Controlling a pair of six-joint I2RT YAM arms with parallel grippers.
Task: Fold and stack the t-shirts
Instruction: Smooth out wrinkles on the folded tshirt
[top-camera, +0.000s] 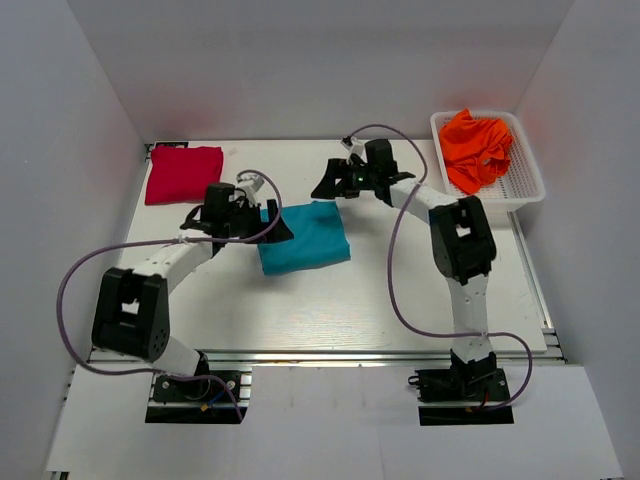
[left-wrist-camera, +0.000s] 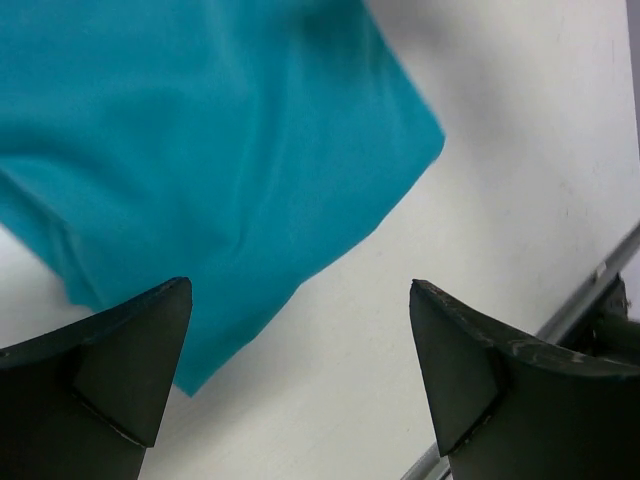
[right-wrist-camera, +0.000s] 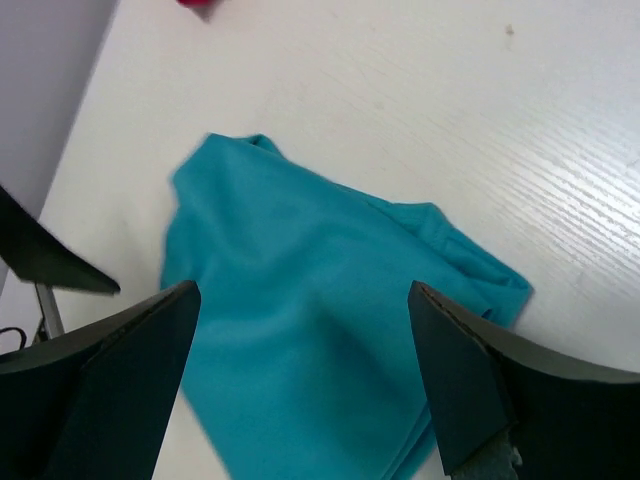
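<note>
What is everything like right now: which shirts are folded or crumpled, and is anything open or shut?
Teal t-shirt: folded, lying flat, not held.
Red t-shirt: folded, lying apart from the teal one, not stacked.
Orange t-shirt: crumpled, not folded.
Basket: upright, holding the orange t-shirt.
Left end effector: open, empty, at the teal t-shirt's edge.
Right end effector: open, empty, over the teal t-shirt.

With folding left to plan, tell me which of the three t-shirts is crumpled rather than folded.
The orange t-shirt, bunched in the white basket at far right. The red t-shirt and teal t-shirt lie folded flat on the table.
</note>
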